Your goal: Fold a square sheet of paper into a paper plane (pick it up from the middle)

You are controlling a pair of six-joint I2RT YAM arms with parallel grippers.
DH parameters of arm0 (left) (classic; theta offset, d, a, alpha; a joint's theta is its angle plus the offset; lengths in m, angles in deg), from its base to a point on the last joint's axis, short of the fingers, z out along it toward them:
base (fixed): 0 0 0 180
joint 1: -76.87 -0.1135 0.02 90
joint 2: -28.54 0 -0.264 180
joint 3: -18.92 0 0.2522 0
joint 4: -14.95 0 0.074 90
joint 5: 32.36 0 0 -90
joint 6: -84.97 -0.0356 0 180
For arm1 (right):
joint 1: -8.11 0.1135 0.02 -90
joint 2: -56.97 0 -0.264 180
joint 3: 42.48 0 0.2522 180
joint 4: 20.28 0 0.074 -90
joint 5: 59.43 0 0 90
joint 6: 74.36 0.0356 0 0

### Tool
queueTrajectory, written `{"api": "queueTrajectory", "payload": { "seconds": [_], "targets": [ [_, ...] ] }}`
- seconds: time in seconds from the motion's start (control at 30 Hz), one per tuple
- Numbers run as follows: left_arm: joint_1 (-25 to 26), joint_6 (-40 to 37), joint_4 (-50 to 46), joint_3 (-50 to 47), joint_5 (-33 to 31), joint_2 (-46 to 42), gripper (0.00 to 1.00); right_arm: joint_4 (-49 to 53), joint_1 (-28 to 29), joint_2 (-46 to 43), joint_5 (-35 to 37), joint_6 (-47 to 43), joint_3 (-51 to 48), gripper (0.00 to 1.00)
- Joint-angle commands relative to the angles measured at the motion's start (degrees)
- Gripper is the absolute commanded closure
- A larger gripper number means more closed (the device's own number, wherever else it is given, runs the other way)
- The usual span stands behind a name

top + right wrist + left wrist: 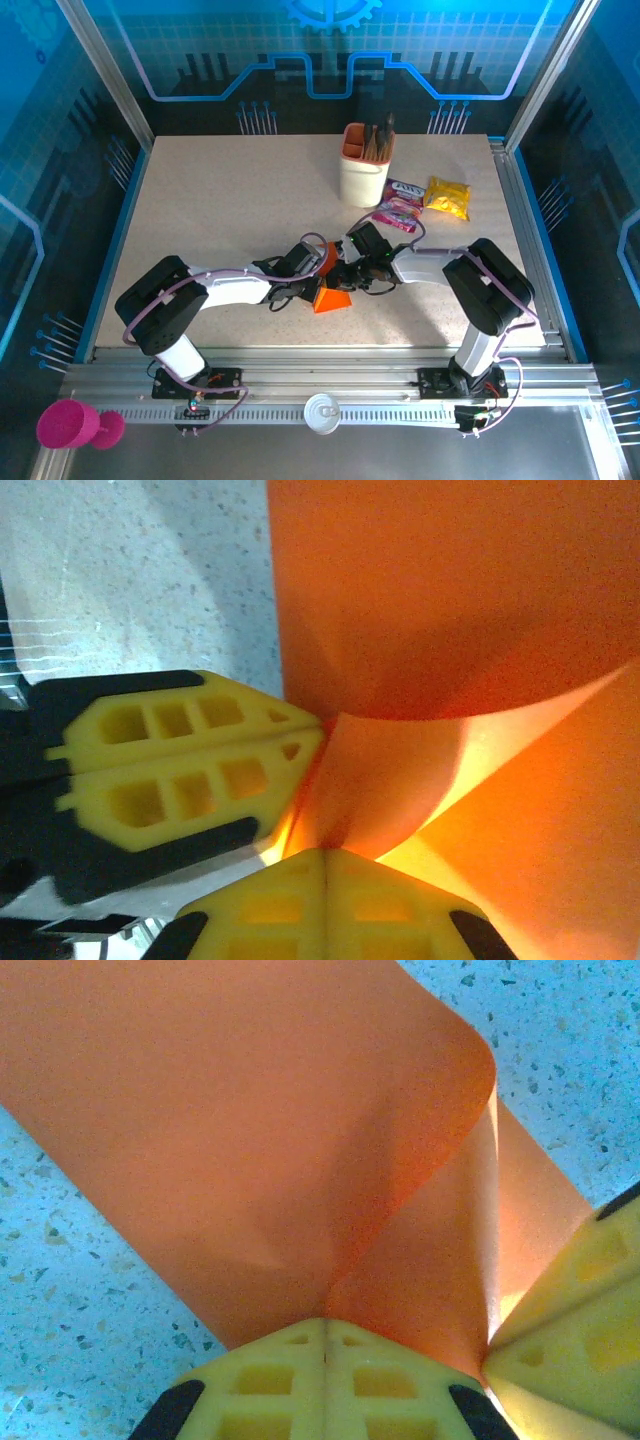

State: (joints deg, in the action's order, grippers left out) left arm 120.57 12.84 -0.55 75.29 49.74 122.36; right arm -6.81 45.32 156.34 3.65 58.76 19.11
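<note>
Pinching the orange sheet (pixel 250 1140) — left claw (pixel 325 1325), right claw (pixel 325 852) both closed, edges cropped

Robot lab cell: aluminium rail frame (pixel 320 384), blue circuit-print walls (pixel 330 40) (booth-like).

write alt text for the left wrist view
The yellow-fingered left gripper, shut, pinches a thin bright orange sheet of paper that bows up in a loose curved fold over a speckled pale tabletop. The right gripper, also yellow, pinches the same sheet at lower right.
</note>
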Motion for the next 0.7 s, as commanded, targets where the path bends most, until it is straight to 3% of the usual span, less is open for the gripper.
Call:
{"api": "queueTrajectory", "payload": {
  "seconds": [0.0, 0.67],
  "targets": [
    [-0.41, -0.73, -1.16, -0.6, 0.43, 1.44, 1.0, -0.64, 0.71, -0.98, 1.22, 0.66, 0.59, 1.0],
    [-0.42, -1.31, -1.38, 0.11, 0.44, 2.26, 1.0, -5.09, -0.21, 5.02, 2.9, 3.55, -3.39, 1.0]
  ]
}}
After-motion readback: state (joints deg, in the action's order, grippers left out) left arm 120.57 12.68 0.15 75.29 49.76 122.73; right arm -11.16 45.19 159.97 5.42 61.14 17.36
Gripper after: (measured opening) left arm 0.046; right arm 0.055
